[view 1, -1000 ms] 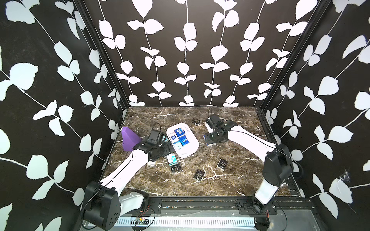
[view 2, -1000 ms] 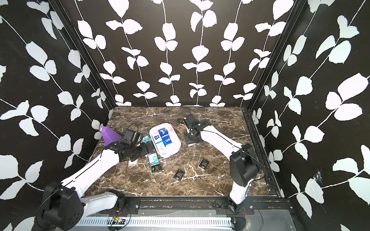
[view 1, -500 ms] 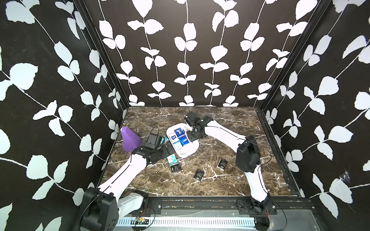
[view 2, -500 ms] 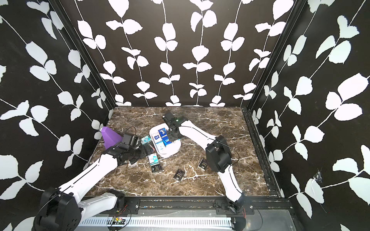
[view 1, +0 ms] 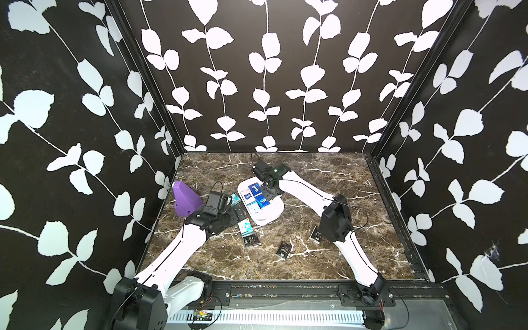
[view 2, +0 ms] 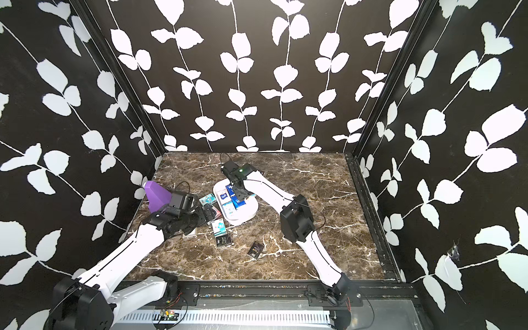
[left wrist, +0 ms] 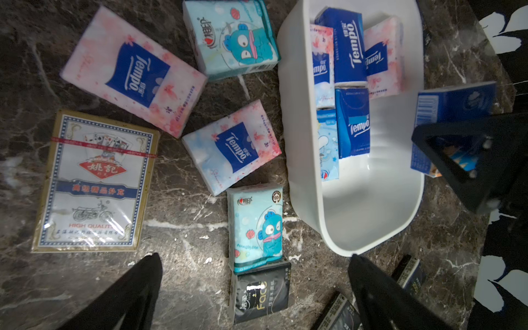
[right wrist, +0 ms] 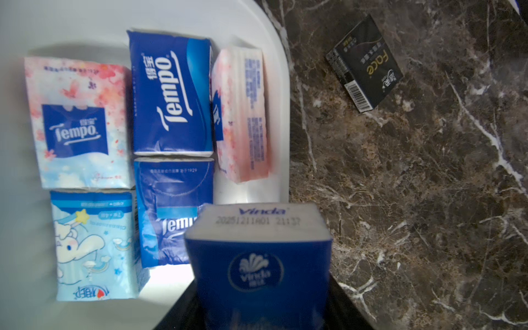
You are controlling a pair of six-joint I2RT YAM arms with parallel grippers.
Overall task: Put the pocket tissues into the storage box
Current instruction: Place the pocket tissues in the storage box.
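Observation:
The white storage box [view 1: 271,218] [view 2: 245,218] sits mid-table with several blue, pink-white and light-blue pocket tissues lying flat in it [right wrist: 171,94]. My right gripper [view 1: 267,194] [view 2: 240,197] hangs over the box's right side, opening to let go of a blue Vinda pack [right wrist: 257,257] [left wrist: 454,111] that stands between its jaws. More packs lie on the table left of the box: pink-white ones [left wrist: 134,71] [left wrist: 231,148], teal ones [left wrist: 231,40] [left wrist: 257,225] and a black one [left wrist: 261,294]. My left gripper [left wrist: 254,260] [view 1: 237,213] hovers open above the teal and black packs, holding nothing.
A purple wedge block [view 1: 185,198] stands by the left wall behind my left arm. A boxed deck of playing cards [left wrist: 94,183] lies left of the loose packs. Black packs [view 1: 284,250] [view 1: 315,234] lie toward the front, one [right wrist: 365,63] behind the box.
My right arm has swung left from beside the box to over it, carrying the blue pack. My left arm has shifted only slightly and stays open.

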